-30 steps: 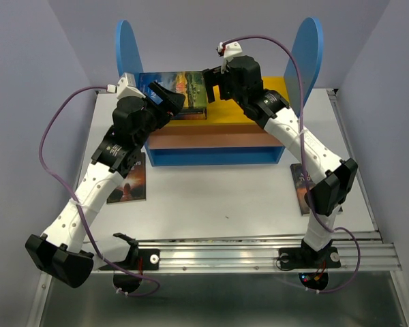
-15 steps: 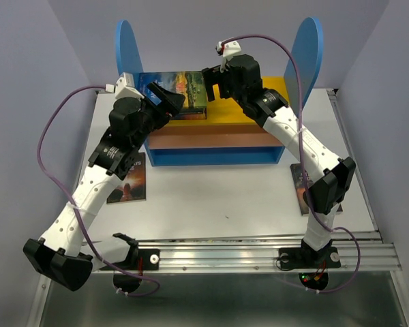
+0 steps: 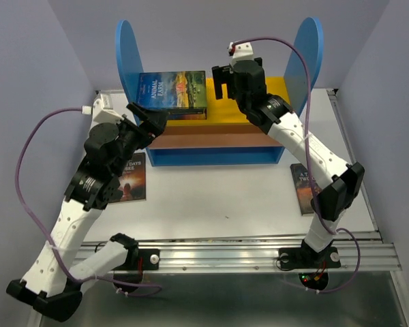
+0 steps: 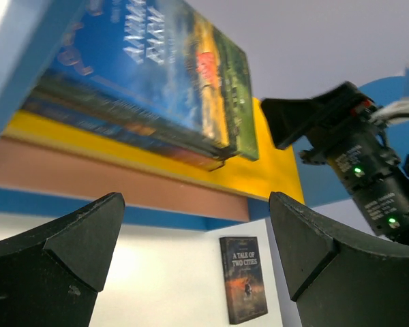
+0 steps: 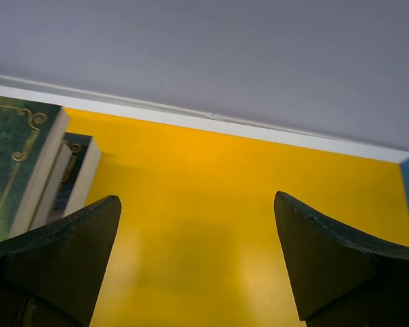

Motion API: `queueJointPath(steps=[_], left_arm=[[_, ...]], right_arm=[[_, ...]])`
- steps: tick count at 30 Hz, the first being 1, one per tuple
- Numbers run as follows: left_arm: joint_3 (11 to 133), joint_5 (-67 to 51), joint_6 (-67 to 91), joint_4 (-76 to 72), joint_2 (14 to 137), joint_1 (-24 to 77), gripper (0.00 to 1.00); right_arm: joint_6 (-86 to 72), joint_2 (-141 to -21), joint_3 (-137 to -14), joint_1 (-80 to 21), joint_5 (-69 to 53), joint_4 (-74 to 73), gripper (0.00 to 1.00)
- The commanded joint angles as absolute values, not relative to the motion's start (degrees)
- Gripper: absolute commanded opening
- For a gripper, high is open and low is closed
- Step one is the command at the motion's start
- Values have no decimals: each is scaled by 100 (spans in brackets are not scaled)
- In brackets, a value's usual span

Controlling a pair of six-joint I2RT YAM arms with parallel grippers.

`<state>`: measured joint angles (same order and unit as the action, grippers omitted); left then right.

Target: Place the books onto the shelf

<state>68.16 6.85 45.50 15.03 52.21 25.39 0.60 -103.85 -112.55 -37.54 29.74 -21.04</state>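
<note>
We see left black gripper (image 4: 194,211) and right black gripper (image 5: 198,211) wide, empty; green-covered paperback stack (image 3: 172,90) on yellow shelf board (image 5: 191,163)

The left arm (image 3: 88,187) covers part of the dark book (image 3: 133,180).

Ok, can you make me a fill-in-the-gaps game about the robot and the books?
Animal Farm tops the stack on the ____ board of the shelf.
A Tale of Two Cities lies on the ____.
The left fingers and right fingers are both ____.
Missing words: yellow, table, open.
</note>
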Motion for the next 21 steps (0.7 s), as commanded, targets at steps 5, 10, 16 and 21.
queueJointPath(steps=[5, 10, 16, 21], left_arm=[[5873, 2712, 5430, 3636, 3755, 2514, 99], [5222, 3093, 6020, 3876, 3577, 2496, 99], [4562, 2831, 5977, 3385, 4139, 2006, 99], [4000, 1489, 5300, 2338, 4632, 360, 99]], right_arm=[[-859, -8343, -9155, -3779, 3351, -1714, 100], [-1484, -7104, -7738, -3884, 2506, -1591, 100], [-1863, -6829, -6560, -4841, 2056, -1398, 100], [-2302, -7004, -5880, -5388, 1285, -677, 100]])
